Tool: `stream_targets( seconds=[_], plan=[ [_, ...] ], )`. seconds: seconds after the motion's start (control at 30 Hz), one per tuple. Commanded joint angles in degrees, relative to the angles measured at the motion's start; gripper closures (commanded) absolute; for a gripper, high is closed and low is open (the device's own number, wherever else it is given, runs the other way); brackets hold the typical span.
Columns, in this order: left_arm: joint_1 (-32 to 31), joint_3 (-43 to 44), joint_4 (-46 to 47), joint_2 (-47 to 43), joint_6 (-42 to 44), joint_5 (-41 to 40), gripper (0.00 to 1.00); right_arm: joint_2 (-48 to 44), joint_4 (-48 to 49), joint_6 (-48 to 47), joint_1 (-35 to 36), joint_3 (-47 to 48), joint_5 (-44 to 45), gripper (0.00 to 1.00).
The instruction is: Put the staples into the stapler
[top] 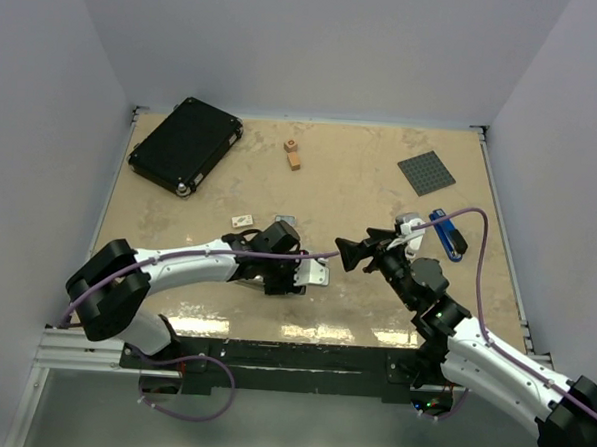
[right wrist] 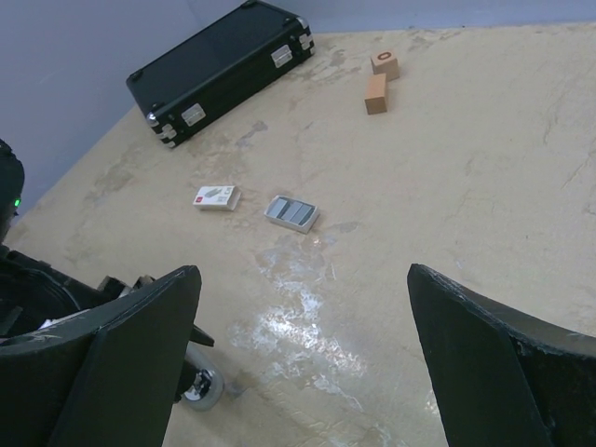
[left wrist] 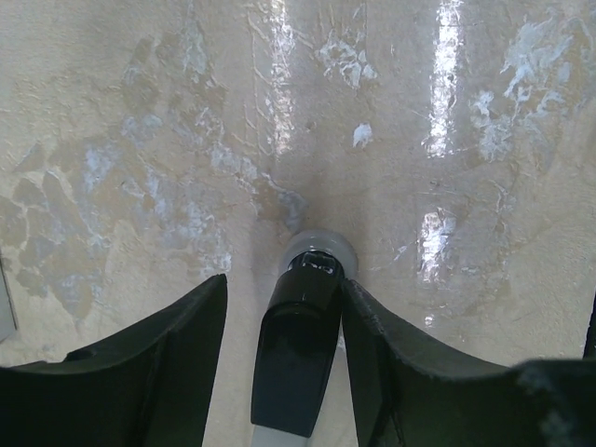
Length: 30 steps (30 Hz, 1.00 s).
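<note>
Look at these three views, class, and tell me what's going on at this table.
The left gripper straddles the stapler, which lies on the table. It touches the stapler on one side, with a gap on the other. The right gripper hangs open and empty nearby. The staples lie apart on the table, untouched and not yet in the stapler.

White arms with black joints, purple cables.

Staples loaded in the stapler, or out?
Out. The staples lie flat on the table beside a small white box, apart from the stapler, which sits between the fingers of the left pincer.
</note>
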Motion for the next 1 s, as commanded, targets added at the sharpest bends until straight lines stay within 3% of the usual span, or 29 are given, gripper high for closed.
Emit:
stream_targets(
  seconds=[0.0, 0.23, 0.67, 0.97],
  plan=[
    [-0.49, 2.13, -0.86, 1.45, 1.60, 1.16, 0.44, -0.03, 3.60, -0.92, 0.19, -0.06, -1.27, 0.02],
    [-0.40, 2.13, -1.48, 1.36, 1.86, 0.20, 0.45, 0.33, 3.69, -1.00, 0.19, 0.03, -1.98, 0.02],
    [2.40, 2.31, -0.17, -3.02, -1.64, 3.44, 1.00, 4.54, 4.92, -1.80, 0.19, 2.05, -8.21, 0.02],
    [9.27, -4.35, 16.52, -18.40, -21.76, 5.47, 1.00, 9.20, 3.52, 4.00, 0.28, 5.74, -11.56, 0.08]
  ],
)
